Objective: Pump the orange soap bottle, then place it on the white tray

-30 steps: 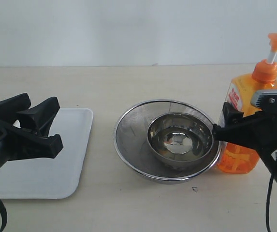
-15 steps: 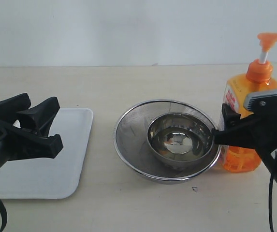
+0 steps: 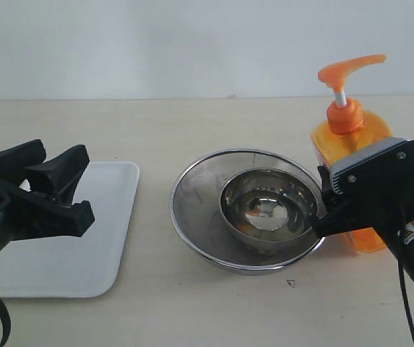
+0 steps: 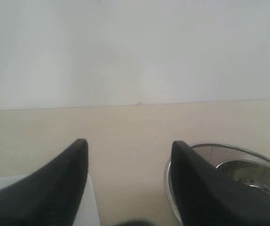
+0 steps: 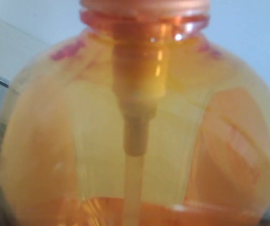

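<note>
1. At 3 o'clock of the steel strainer [image 3: 192, 195] in the exterior view, the right gripper [image 3: 326, 202] is clamped on the orange soap bottle [image 3: 345, 144]. The bottle leans toward 11 o'clock and its base looks clear of the table [image 3: 207, 311].
   - The white tray [image 3: 84, 260] lies well apart, at 9 o'clock of the strainer. The left gripper [image 3: 76, 184] hangs over it, half spread and empty.
   - Risks: the way to the tray crosses the strainer and the steel bowl [image 3: 268, 210], so a low base could catch the rim. The tilt could let the smooth bottle slide in the grip. The left gripper may crowd the landing spot.
   - A second ago the bottle stood upright farther toward 3 o'clock. It has since tipped and come toward the strainer. Everything else is unmoved.
2. From the left wrist view, the left gripper [image 4: 127, 155] holds nothing between its parted fingers.
   - A tray [image 4: 90, 207] corner shows at 7 o'clock and the strainer [image 4: 210, 149] with the bowl [image 4: 252, 169] at 4 o'clock.
   - No bottle is in sight.
3. Close up in the right wrist view, the bottle [image 5: 69, 141] fills the frame, with its dip tube [image 5: 135, 188] visible inside.
   - The gripper's contact is not shown, so I cannot judge how firm the hold is.
</note>
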Controlling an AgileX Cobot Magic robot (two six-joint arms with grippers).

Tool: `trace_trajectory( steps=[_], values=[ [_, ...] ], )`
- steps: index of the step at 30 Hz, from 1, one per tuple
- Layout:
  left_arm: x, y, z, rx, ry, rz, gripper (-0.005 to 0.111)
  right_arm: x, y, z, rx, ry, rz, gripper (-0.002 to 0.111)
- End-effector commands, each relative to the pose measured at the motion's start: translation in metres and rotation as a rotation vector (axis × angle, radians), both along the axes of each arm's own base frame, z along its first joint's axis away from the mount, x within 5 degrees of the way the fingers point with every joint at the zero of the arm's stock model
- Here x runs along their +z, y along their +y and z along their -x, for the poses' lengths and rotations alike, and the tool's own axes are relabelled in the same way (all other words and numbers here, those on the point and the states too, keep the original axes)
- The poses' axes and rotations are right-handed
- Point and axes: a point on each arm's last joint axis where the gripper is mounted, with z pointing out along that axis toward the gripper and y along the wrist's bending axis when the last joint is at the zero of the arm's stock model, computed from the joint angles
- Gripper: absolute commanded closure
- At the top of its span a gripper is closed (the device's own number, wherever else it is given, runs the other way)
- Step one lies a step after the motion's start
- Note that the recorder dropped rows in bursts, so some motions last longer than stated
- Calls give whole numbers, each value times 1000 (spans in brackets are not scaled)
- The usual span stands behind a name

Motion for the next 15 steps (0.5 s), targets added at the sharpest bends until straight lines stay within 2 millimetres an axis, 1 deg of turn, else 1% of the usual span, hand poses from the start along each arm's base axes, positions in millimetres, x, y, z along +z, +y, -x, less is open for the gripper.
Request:
trace_trajectory(
  steps=[1,15],
  values=[
    [0,2,1,5,3,12,57,1,0,0,7,-6,26,108],
    [0,2,1,5,3,12,57,0,-2,0,-7,-5,31,108]
  ],
)
